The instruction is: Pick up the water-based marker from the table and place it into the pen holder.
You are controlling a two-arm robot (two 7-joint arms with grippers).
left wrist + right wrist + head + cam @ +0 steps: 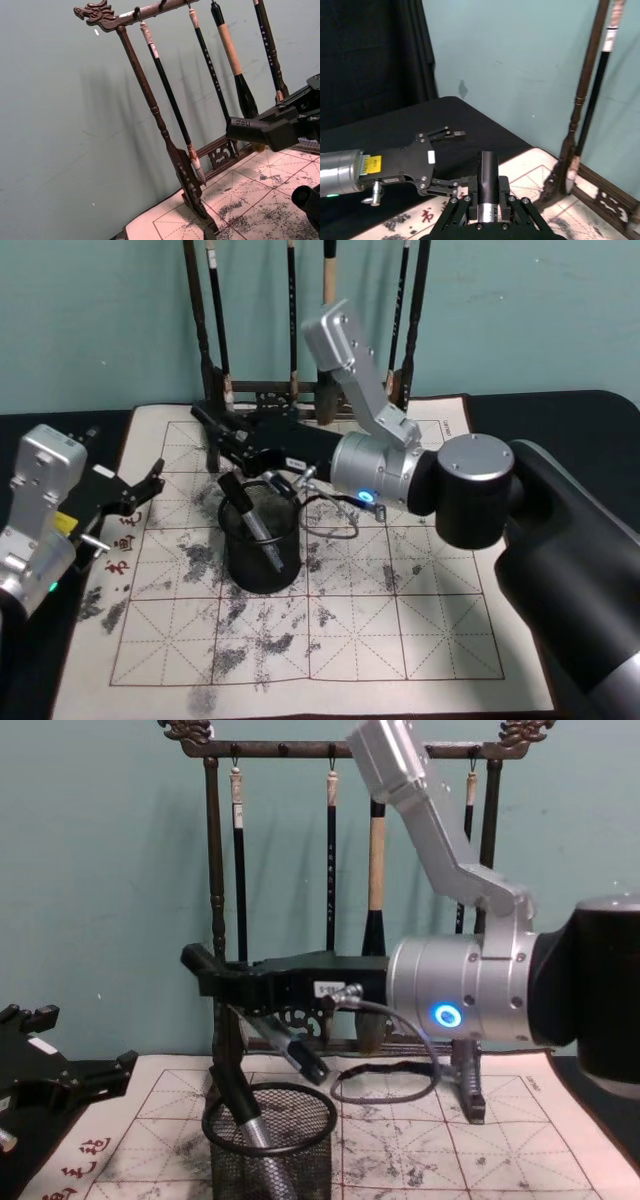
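Observation:
Another marker (250, 518), with a black cap and a silver barrel, stands tilted inside the pen holder (262, 558), a round black mesh cup on the mat. Its cap sticks out above the rim (228, 1085). My right gripper (210, 436) reaches across from the right and hovers just above the cap, closed on the water-based marker. From the chest, the same gripper (205, 972) hangs over the pen holder (272, 1145). At the mat's left edge my left gripper (153, 487) is open and holds nothing; it is also seen from the right wrist (456, 157).
A tall dark wooden brush rack (300, 390) with several hanging brushes stands right behind the pen holder. A calligraphy practice mat (400, 620) with ink stains covers the black table. A black cable (330, 522) loops beside the cup under the right arm.

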